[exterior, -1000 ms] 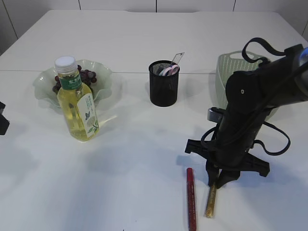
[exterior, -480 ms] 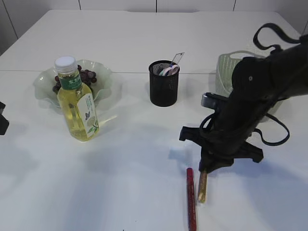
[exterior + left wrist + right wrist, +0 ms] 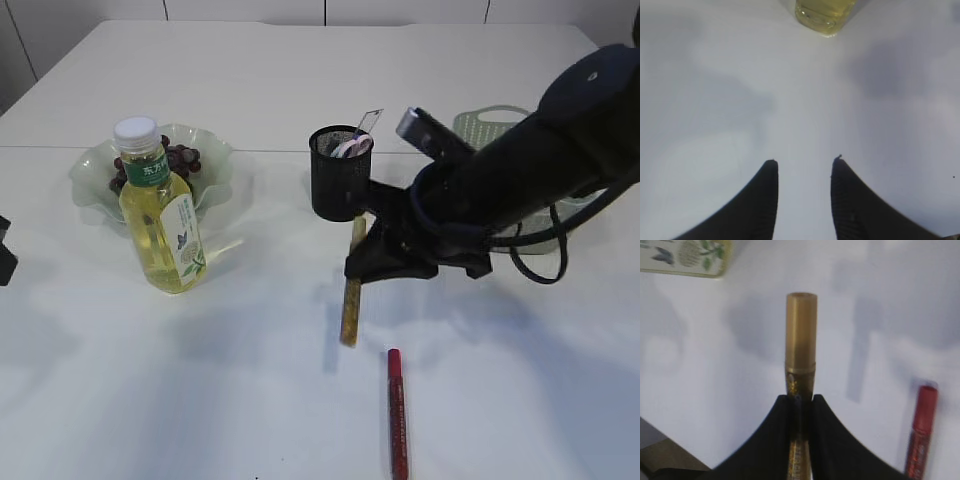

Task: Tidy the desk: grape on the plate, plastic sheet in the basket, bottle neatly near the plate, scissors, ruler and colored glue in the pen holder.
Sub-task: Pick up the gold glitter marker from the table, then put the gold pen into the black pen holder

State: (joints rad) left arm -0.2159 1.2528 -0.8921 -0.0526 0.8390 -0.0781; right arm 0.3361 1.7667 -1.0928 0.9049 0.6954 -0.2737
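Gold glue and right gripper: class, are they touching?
Touching. The right wrist view shows the right gripper with both fingers pressed against the gold glue, no gap.

right arm [image 3: 560,130]: chunky matte black shell, rounded housings, one small pale screw dot on the upper casing
cables: black loops hanging off the underside of the right arm
wrist block: little silver-grey box with a dark face sticking out on top
right gripper [image 3: 801,399]: black, two curved fingers tapering to narrow tips
left gripper [image 3: 802,162]: same black, finely ribbed fingers [image 3: 762,200] with pointed tips
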